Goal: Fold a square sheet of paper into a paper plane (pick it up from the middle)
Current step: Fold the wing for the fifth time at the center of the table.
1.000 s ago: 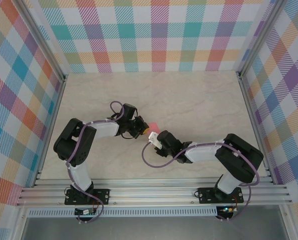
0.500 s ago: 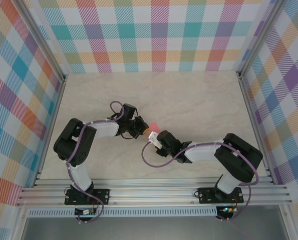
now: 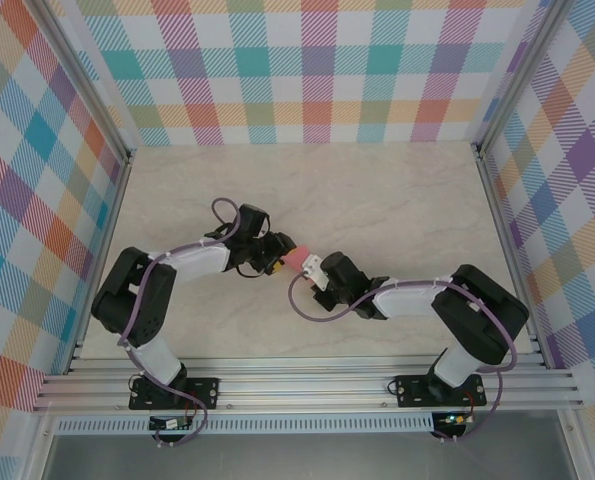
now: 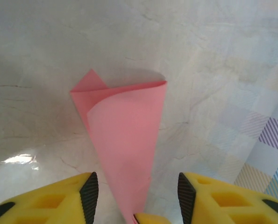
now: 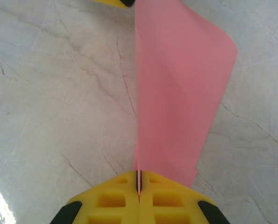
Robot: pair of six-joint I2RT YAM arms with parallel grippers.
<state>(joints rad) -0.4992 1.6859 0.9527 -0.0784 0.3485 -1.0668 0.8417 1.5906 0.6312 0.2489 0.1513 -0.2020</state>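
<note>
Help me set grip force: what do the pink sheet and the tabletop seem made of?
The pink sheet looks like thin matte paper: it curls softly, holds a sharp crease and shows no gloss. The tabletop looks smooth and slightly glossy, with grey marble veins and a bright reflection; perhaps laminate or printed film rather than stone, which the pictures cannot settle.

Paper plane (image 3: 291,259) sits mid-table (image 3: 397,200), between the two grippers. Left gripper (image 3: 278,256) is just left of the plane, its fingers (image 4: 88,193) on either side of the plane's narrow end with gaps both sides. Right gripper (image 3: 310,267) is just right of the plane, jaws pinching its edge. Both arm bases are well nearer than the plane.
</note>
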